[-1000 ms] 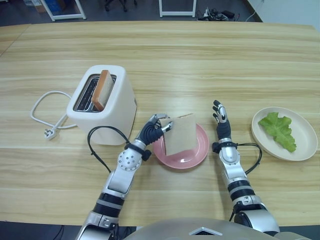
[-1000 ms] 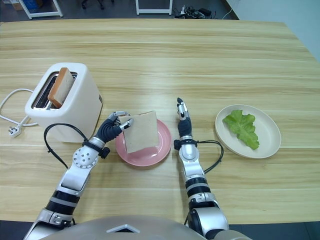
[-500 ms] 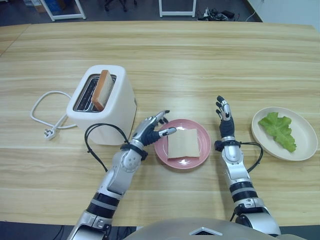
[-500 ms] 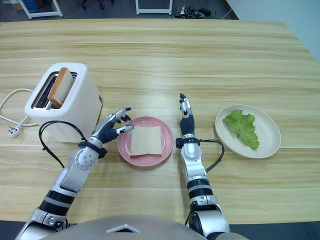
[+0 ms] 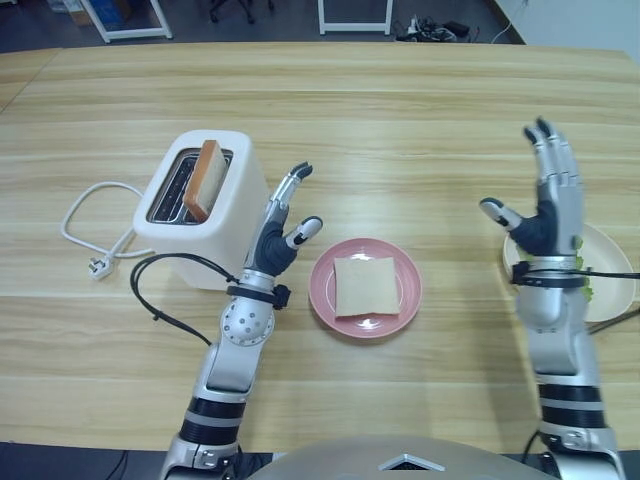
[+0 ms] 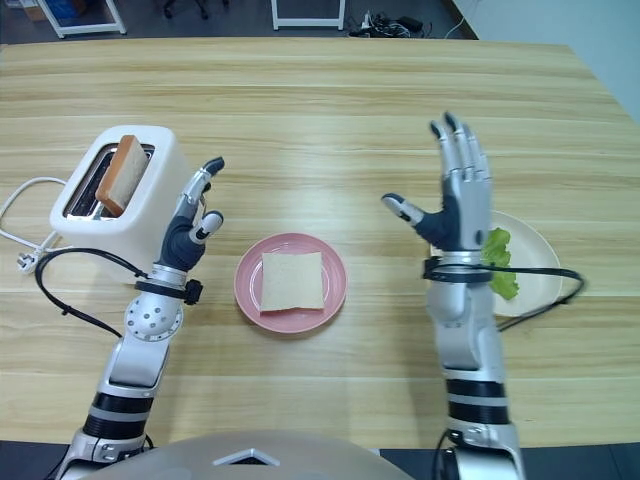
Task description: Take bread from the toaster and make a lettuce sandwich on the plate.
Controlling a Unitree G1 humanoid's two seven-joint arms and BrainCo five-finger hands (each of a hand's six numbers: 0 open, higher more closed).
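I am seeing one slice of bread lying flat in the middle of the pink plate. It is near enough square, its slightly longer side running away from me and its edges lining up with the grain of the worktop. A second slice is standing on edge in the toaster, in the slot nearer the plate, its long axis following the slot from near-left to far-right. The lettuce is lying on the cream plate, off to the right and well apart from the pink one.

The worktop is pale wood with planks running left to right. The toaster's white cord is looping out to the left and ending in a loose plug. Beyond the far edge, a dark floor is showing white frames and some cables.

A second ago the left robot hand was holding that first slice upright over the pink plate. Now the slice is down and the hand is released, fingers stretched upward, standing just beside the toaster's near side. The right robot hand has risen from beside the pink plate and is now hanging spread and unloaded over the cream plate's left rim, covering part of the lettuce.
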